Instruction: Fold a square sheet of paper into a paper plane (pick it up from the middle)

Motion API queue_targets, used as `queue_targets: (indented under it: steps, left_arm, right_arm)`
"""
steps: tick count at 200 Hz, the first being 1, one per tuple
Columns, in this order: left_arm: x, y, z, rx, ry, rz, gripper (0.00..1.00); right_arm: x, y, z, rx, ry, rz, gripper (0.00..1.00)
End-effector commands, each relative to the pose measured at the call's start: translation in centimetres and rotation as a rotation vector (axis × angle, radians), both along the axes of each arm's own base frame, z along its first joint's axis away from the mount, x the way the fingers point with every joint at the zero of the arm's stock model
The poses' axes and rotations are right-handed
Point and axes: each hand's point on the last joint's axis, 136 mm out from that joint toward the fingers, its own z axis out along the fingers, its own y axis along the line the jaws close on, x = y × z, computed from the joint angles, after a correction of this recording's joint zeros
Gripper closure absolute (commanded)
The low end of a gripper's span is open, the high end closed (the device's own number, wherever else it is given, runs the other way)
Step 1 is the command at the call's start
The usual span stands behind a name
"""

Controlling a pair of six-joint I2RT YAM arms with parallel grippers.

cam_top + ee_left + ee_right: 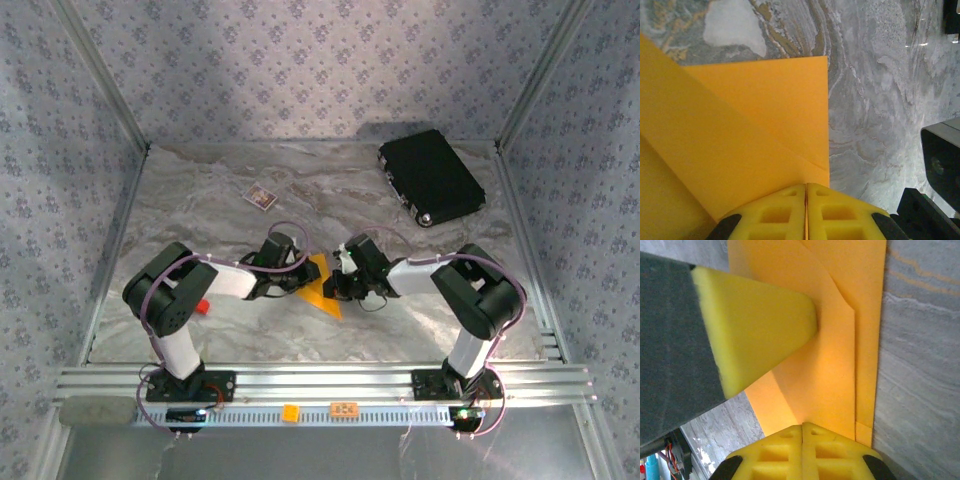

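I've got my left end effector [806, 187] and right end effector [802, 427] both fully closed, tips down on the creased, thin orange-yellow square sheet of paper [321, 291] mid-way across the grey marbled worktop [200, 210], pinning its folds flat, I reckon.

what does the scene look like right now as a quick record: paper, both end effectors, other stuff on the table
paper: orange-yellow sheet, partly folded with diagonal creases, on the marble table between the two arms
left end effector: fingers shut, tips on the paper
right end effector: fingers shut, tips at the paper's edge
pinching or pressing: cannot tell
black case: far right corner of the table
small red block: beside the left arm
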Motion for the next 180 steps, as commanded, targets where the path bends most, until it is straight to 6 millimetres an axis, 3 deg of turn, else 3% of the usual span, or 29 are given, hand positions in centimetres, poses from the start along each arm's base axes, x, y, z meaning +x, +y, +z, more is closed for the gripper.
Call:
queue_targets:
  steps: [1,26,44,78,116,180]
  left_arm:
    - [0.2,0.4,0.9,0.039,-0.018,-0.019,0.88]
    - [0.0,0.6,2.7,0.047,-0.045,-0.026,0.87]
    - [-0.7,0.7,2.7,0.053,-0.033,-0.022,0.91]
    - [-2.1,-0.5,1.2,0.044,0.018,-0.061,0.93]
    - [-2.3,0.0,-2.0,0.076,0.091,-0.021,0.95]
    - [0.0,2.0,-2.2,0.142,0.096,0.054,0.96]
  right_arm:
    - [-3.7,-3.7,-5.1,-0.174,0.168,-0.031,1.0]
    - [-3.6,-3.6,-4.9,-0.169,0.162,-0.034,1.0]
    - [-3.5,-3.6,-4.8,-0.166,0.161,-0.037,1.0]
    - [-3.5,-3.6,-4.8,-0.157,0.161,-0.041,1.0]
    - [-3.5,-3.7,-4.9,-0.155,0.163,-0.043,1.0]
    - [-4.3,-4.4,-5.5,-0.177,0.17,-0.034,1.0]
